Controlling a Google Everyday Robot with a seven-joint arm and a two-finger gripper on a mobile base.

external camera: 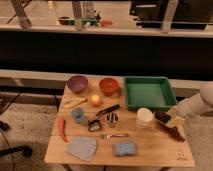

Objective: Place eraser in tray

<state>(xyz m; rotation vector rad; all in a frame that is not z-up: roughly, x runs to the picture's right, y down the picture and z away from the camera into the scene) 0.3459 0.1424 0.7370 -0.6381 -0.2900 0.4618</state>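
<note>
The gripper [168, 119] reaches in from the right side of the surface [150, 152], jaws clamped on the eraser [160, 116], which hangs just before the near right corner of the tray [148, 93], probably to pass over its raised wall. The tray is open from above; a white cup [144, 118] stands near on the left, so the free way seems up and forward
</note>
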